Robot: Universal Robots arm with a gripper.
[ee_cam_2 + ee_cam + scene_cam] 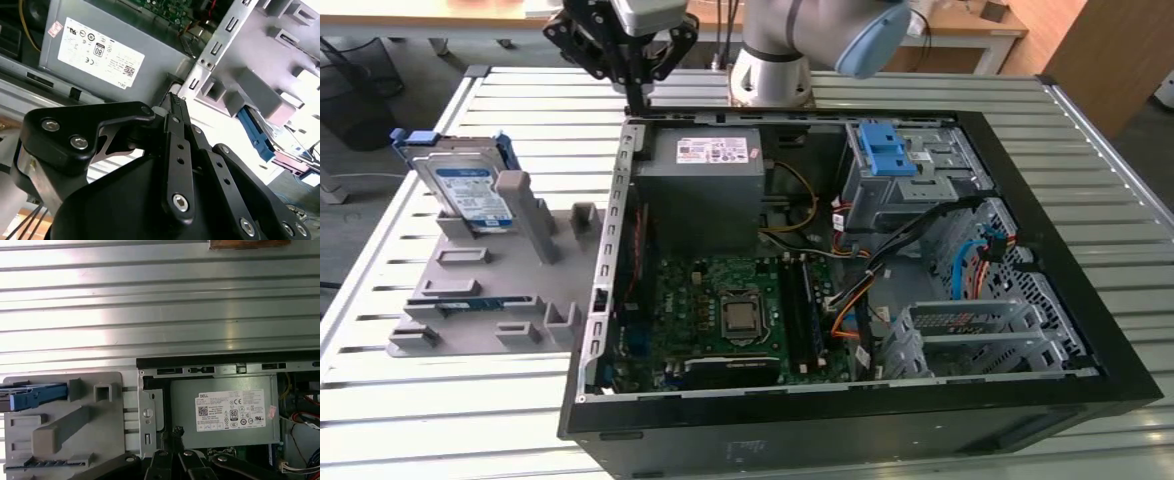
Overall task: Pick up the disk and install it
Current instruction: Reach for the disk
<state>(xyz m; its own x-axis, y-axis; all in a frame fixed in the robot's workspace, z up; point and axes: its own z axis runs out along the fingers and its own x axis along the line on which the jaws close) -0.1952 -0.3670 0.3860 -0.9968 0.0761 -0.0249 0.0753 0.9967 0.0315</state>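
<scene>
the gripper (pixel 638 100) hangs clenched and empty over the edge of the computer case (pixel 854 440), well apart from the disk (pixel 464 190) standing upright in the grey fixture (pixel 467 290). a clean pick likely needs the jaws spread and squared to its sides.

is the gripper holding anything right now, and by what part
Nothing. The gripper is shut and empty near the computer case; the disk stands untouched in the grey fixture at the exterior view's left.

Disk (pixel 464 188) upright in fixture (pixel 470 300), exterior view's left of case (pixel 854 412).
</scene>
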